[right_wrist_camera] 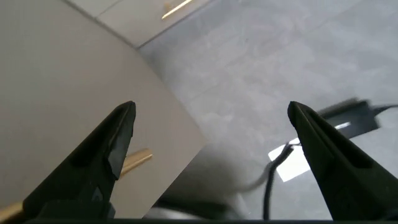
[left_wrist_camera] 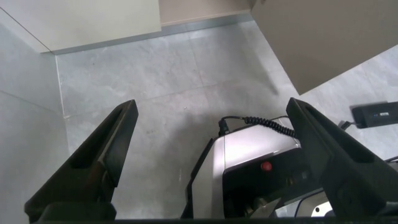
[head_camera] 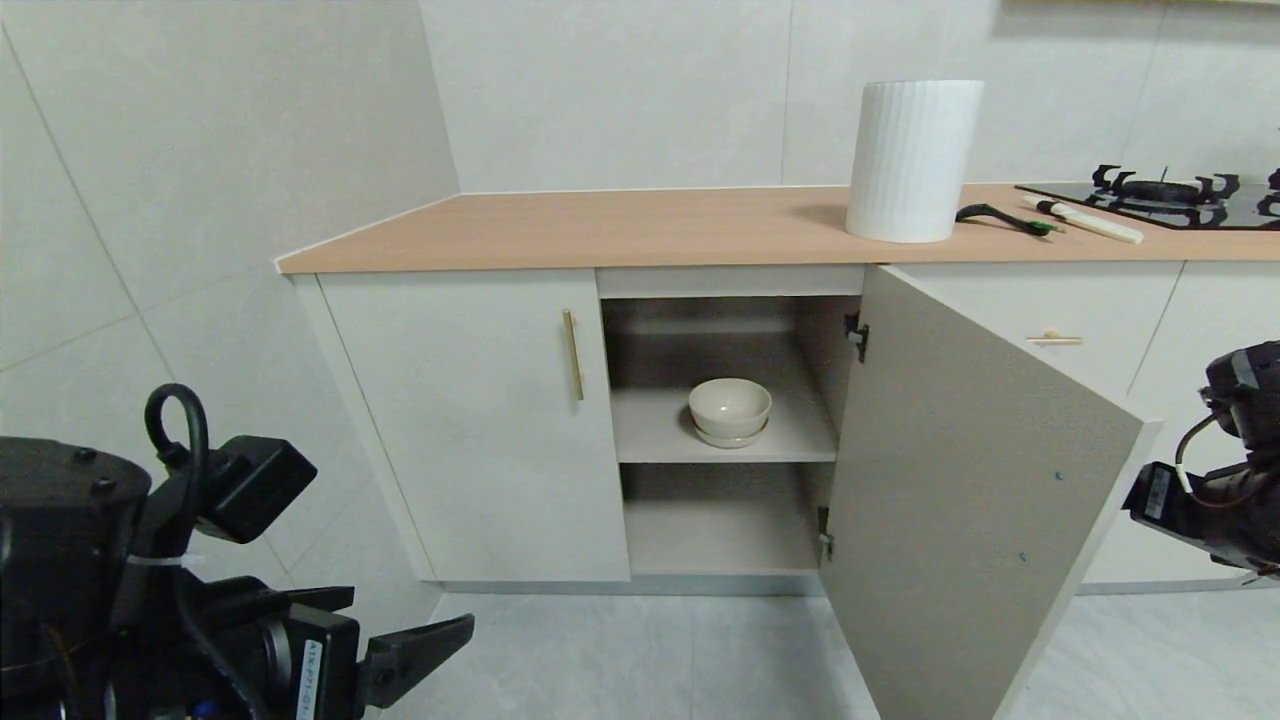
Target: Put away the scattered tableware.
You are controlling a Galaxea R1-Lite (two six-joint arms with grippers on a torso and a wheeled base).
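A cream bowl (head_camera: 730,405) sits on a small plate (head_camera: 731,436) on the middle shelf (head_camera: 660,430) of the open cabinet. A black-handled peeler (head_camera: 1003,217) and a pale long utensil (head_camera: 1085,220) lie on the wooden countertop (head_camera: 620,228) beside a tall white ribbed holder (head_camera: 912,160). My left gripper (head_camera: 420,645) hangs low at the left, far from the cabinet; in its wrist view it (left_wrist_camera: 212,109) is open over the floor with nothing between the fingers. My right gripper (right_wrist_camera: 211,112) is open and empty next to the open door (right_wrist_camera: 68,93).
The cabinet's right door (head_camera: 970,480) stands swung out toward me, between the shelves and my right arm (head_camera: 1220,490). The left door (head_camera: 480,420) is closed, with a gold handle (head_camera: 572,354). A gas hob (head_camera: 1170,195) sits at the counter's far right. Grey tile floor (head_camera: 640,650) lies in front.
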